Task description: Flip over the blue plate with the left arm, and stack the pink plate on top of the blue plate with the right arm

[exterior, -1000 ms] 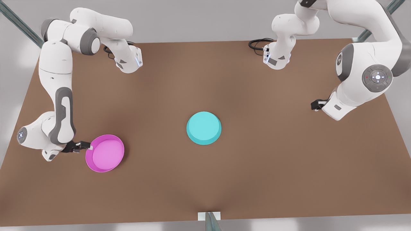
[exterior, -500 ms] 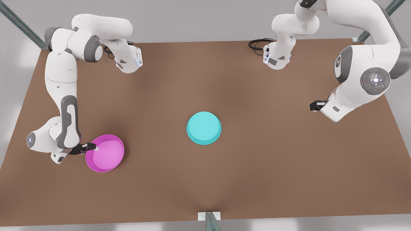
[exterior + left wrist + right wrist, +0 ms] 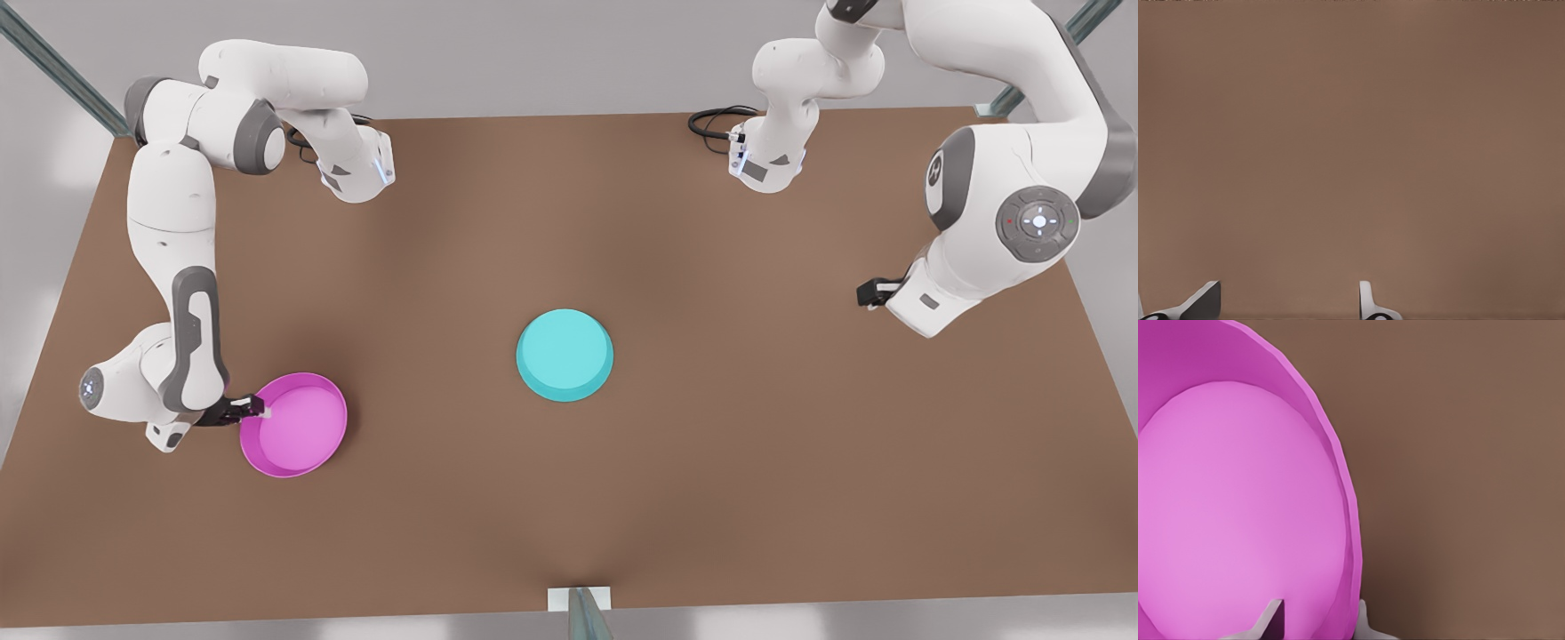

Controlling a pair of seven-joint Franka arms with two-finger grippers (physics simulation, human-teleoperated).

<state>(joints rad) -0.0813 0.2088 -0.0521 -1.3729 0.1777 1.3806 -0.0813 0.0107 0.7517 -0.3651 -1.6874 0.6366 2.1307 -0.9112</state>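
Meanwhile the right hand (image 3: 253,409) straddles the pink plate (image 3: 298,428) rim — left hand (image 3: 867,293) spread, blue plate (image 3: 564,354) apart.

— What sits at your right claw (image 3: 1317,621)?
— The pink plate (image 3: 1238,513). My fingertips straddle its upright rim: one finger (image 3: 1271,617) inside, over the lighter floor, the other finger (image 3: 1365,620) outside, over the desk (image 3: 1458,480).
— Pressed onto the rim?
— Only the outer tip sits close against the wall; the inner one stands off it. True contact I cannot confirm.
— The plate's attitude?
— Open side up. Darker wall curves around a pale, flat floor. Plain, no markings.
— Beyond the rim?
— Brown desk, bare surface.
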